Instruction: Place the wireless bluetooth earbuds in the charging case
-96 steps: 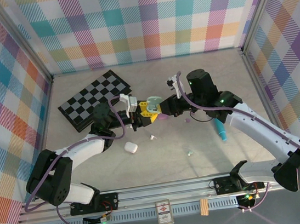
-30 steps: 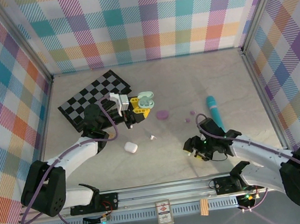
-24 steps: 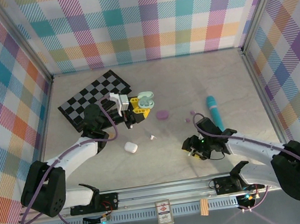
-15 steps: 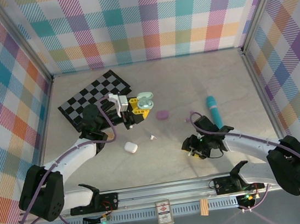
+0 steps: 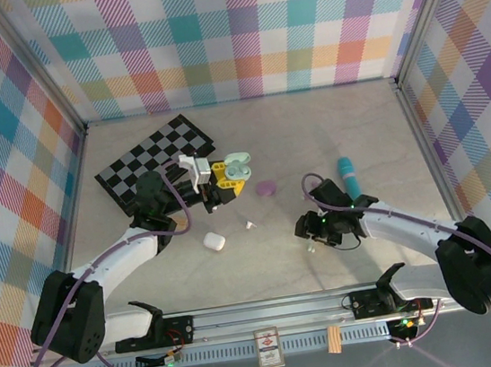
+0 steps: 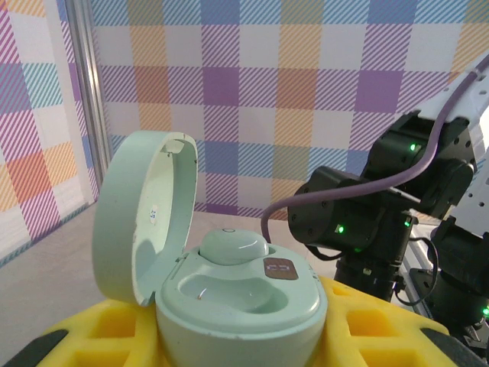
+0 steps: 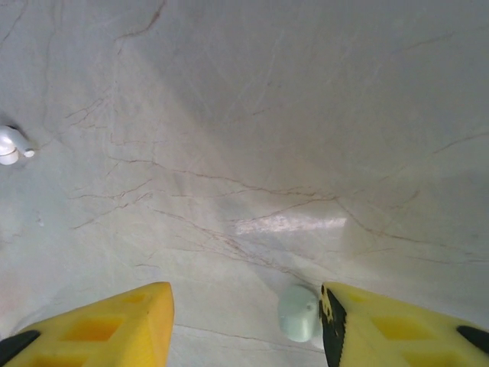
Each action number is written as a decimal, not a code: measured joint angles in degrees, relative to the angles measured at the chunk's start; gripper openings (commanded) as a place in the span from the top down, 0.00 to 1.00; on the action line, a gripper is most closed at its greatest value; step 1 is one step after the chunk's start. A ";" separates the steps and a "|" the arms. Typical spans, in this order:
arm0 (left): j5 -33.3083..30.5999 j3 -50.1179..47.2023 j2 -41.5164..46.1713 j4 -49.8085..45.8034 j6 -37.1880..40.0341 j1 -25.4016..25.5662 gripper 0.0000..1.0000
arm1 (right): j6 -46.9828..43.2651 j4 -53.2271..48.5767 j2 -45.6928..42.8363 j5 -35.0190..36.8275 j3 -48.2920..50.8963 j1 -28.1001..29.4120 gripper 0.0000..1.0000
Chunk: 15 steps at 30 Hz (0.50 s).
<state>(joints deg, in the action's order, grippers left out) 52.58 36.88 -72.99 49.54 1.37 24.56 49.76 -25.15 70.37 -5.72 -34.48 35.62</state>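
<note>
The mint green charging case (image 6: pixel 229 298) stands with its lid open, and my left gripper (image 6: pixel 237 340) is shut on it, yellow pads on both sides. One mint earbud (image 6: pixel 233 246) sits in the far slot; the near slot is empty. In the top view this case (image 5: pixel 236 167) is held above the table beside the chessboard. My right gripper (image 7: pixel 244 310) is open and low over the table, with a second mint earbud (image 7: pixel 299 312) lying on the surface just inside its right finger (image 7: pixel 382 325). That earbud (image 5: pixel 310 249) lies just in front of the right gripper (image 5: pixel 310 229).
A white earbud (image 7: pixel 9 145) lies to the left, also small in the top view (image 5: pixel 250 224). A white case (image 5: pixel 214 240), a purple case (image 5: pixel 267 187), a teal pen (image 5: pixel 350 179) and a chessboard (image 5: pixel 154 159) lie on the marble table.
The right gripper left the held case, dropped to the near table, then slid back toward the mint earbud. The left gripper has kept the open case almost still.
</note>
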 measured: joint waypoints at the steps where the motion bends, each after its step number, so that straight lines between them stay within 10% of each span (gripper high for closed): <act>1: -0.20 -0.02 0.00 -0.04 0.00 -0.09 0.64 | -1.22 -1.77 0.04 1.46 -1.20 0.57 0.44; 15: -3.50 -1.09 -0.09 0.61 -0.50 -7.74 0.65 | -8.35 -23.54 17.97 26.97 -18.95 22.62 0.46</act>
<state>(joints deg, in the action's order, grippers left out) 49.08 35.79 -73.08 50.15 0.86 16.82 41.41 -48.69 88.33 21.26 -53.43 58.24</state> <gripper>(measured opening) 0.364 0.548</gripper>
